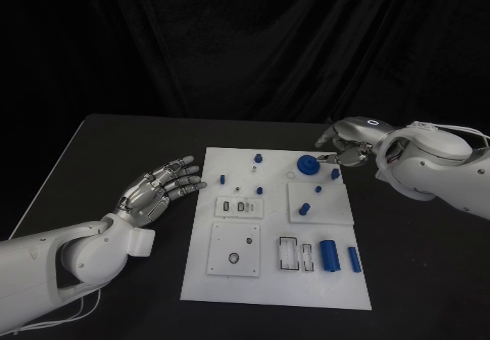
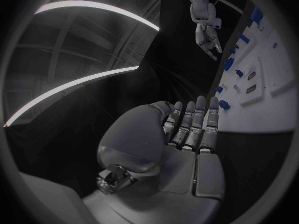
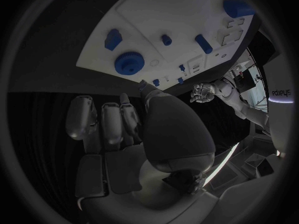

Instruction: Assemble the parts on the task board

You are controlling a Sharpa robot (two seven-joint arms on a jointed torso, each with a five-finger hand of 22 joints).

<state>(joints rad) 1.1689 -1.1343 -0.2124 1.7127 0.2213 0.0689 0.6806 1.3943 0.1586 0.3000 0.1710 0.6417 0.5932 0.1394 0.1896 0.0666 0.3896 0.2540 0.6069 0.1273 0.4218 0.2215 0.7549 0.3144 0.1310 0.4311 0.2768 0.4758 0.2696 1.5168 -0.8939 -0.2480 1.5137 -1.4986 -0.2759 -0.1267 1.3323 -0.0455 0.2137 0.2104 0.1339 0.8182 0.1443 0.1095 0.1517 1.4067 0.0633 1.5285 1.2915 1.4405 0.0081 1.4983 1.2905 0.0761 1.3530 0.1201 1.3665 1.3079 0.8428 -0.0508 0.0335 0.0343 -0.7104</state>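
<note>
The white task board (image 1: 274,283) lies in the middle of the table. A blue gear (image 1: 306,165) (image 3: 129,62) stands near its far right corner, and several small blue pegs (image 1: 304,208) stand upright further in. Two blue cylinders (image 1: 330,255) lie near the front right. My right hand (image 1: 342,150) (image 3: 156,129) hovers over the far right corner just beside the gear, fingers curled, holding nothing yet. My left hand (image 1: 161,185) (image 2: 187,134) floats left of the board, fingers spread and holding nothing.
Square white sub-plates with slots and holes (image 1: 234,249) sit raised on the board. Bare black tabletop (image 1: 112,156) surrounds the board on every side. A black curtain closes off the back.
</note>
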